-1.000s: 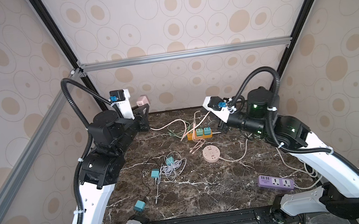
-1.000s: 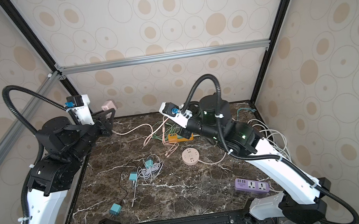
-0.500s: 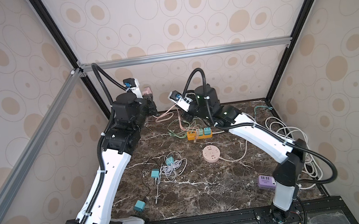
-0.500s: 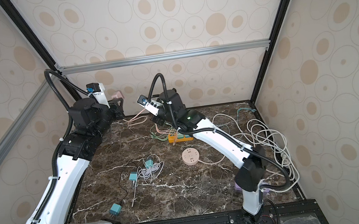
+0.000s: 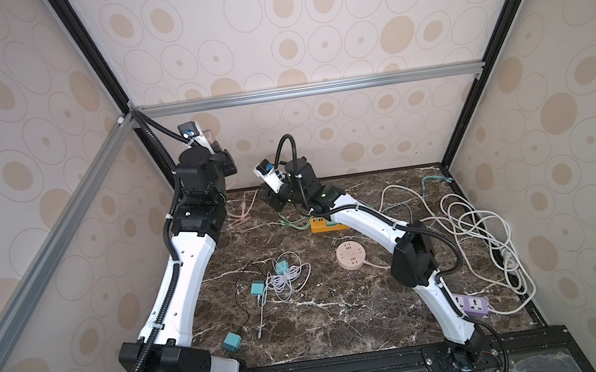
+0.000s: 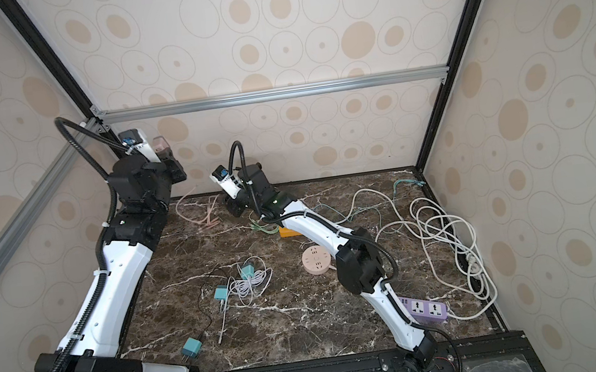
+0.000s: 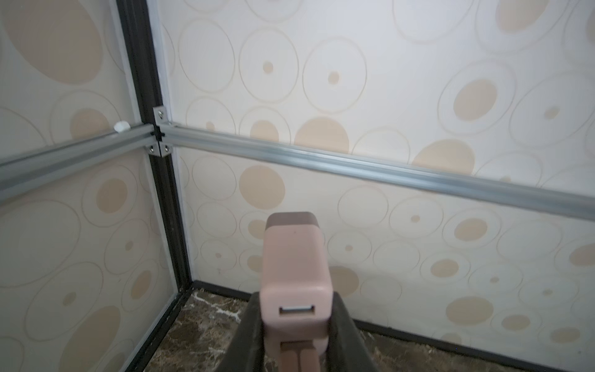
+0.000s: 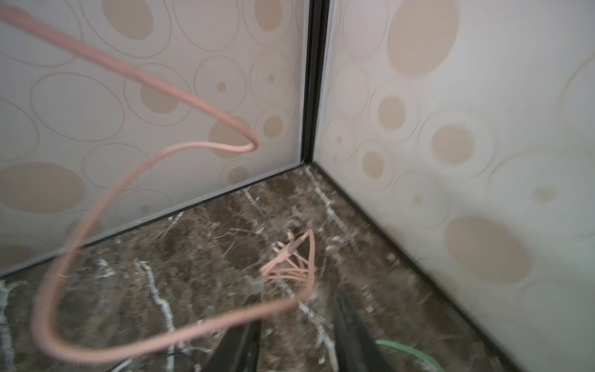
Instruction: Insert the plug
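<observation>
My left gripper (image 7: 296,299) is shut on a pink USB charger block (image 7: 296,273), held up in the air near the back left corner (image 5: 209,138) (image 6: 160,144); its USB port faces the wrist camera. My right gripper (image 8: 297,335) stands open well above the marble table (image 5: 336,307), with nothing between its fingers (image 8: 351,331). A pink cable (image 8: 96,225) loops through the air and crosses in front of one finger. The cable's coiled end (image 8: 293,261) lies on the table just ahead (image 5: 247,211) (image 6: 206,216). I cannot make out its plug clearly.
An orange power strip (image 5: 323,224) and a green cable (image 5: 293,221) lie under the right arm. A round pink socket (image 5: 351,254), teal chargers with white cord (image 5: 282,275), another teal charger (image 5: 231,342), a purple strip (image 5: 470,305) and white cable loops (image 5: 477,226) are spread about.
Both arms swung toward the back left corner. The right gripper went from shut to open and came down towards the table; the pink cable now hangs loose and blurred.
</observation>
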You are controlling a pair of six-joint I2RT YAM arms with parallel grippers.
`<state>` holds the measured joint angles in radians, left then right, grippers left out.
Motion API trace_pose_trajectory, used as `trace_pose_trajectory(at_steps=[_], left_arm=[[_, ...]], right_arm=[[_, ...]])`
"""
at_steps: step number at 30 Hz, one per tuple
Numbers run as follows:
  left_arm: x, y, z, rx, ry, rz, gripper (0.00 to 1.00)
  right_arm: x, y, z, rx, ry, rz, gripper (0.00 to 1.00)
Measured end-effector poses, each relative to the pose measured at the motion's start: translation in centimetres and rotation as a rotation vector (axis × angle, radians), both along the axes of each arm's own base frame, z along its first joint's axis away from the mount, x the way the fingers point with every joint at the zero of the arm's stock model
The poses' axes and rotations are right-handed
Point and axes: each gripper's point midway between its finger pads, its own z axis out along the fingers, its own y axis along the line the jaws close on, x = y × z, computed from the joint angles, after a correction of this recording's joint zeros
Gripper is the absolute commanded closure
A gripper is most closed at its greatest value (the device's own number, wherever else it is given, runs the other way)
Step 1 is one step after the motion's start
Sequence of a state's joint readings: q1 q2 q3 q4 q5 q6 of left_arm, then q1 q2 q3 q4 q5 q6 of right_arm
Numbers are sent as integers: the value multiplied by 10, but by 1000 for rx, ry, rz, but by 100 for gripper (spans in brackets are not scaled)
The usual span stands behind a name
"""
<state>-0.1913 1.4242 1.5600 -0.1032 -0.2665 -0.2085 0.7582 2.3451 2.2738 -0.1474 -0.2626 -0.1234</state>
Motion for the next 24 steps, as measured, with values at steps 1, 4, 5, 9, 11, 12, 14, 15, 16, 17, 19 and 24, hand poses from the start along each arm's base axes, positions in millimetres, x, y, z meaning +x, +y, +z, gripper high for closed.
trace_pose_trajectory(at_steps=[1,4,5,9,11,12,14,15,16,17,19,24], left_arm=[[4,-1,-19,14,40,-3,100],[15,-5,-79,55,171,-15,100],[18,-6,-97,67,209,-22,100],[18,-13,-138,103,302,-68,100],[18,-19,-143,121,313,-99,100],[17,-22,-144,132,317,-115,100],[16,-31,-149,164,328,-158,100],[15,-37,-152,182,334,-180,100],[13,-46,-154,204,341,-211,100],[11,-57,-157,223,348,-248,100],[5,-79,-163,258,367,-325,100],[-18,-144,-194,369,444,-552,100]], right_arm=[[-3,-1,-20,-36,34,9,40],[-21,-16,-79,-143,132,33,28],[-31,-27,-99,-183,170,35,21],[-71,-83,-127,-266,269,16,0],[-83,-112,-109,-249,254,-14,0],[-88,-125,-95,-232,234,-28,0],[-99,-155,-59,-185,163,-79,0],[-105,-167,-43,-163,129,-105,0],[-113,-181,-25,-136,89,-137,0],[-120,-193,-12,-113,55,-170,1],[-129,-217,0,-84,14,-253,0],[-131,-291,-23,-85,66,-535,0]])
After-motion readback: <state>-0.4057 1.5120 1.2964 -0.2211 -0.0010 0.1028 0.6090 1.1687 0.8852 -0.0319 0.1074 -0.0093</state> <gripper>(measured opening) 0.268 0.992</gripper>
